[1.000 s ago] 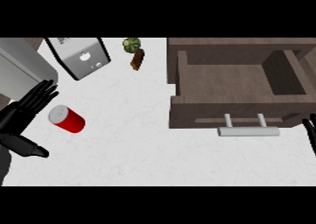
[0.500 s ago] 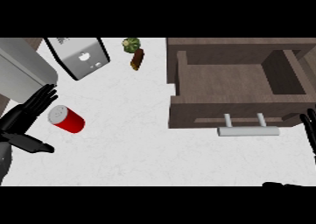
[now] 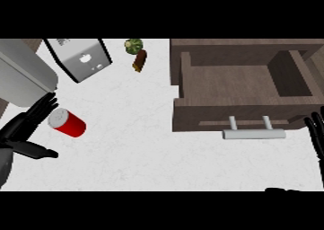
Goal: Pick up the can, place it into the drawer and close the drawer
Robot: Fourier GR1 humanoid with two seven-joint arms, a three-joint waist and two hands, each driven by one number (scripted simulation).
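Red can (image 3: pixel 67 122) with silver top, upright on white counter (image 3: pixel 137 148), left hand (image 3: pixel 26 126) spread beside it, right hand (image 3: pixel 319 137) open, drawer (image 3: pixel 247 92) open.

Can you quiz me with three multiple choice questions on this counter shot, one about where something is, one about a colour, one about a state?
1. Where does the can stand?
A. inside the drawer
B. on the counter by the left robot hand
C. on top of the grey appliance

2. What colour is the can's body?
A. red
B. blue
C. green

3. How is the drawer?
A. shut
B. pulled open with nothing in it
C. open with the can in it

Answers:
1 B, the can rests on the white counter beside the fingers of the left robot hand.
2 A, its side is red under a grey top.
3 B, the drawer's bare floor shows behind its handle.
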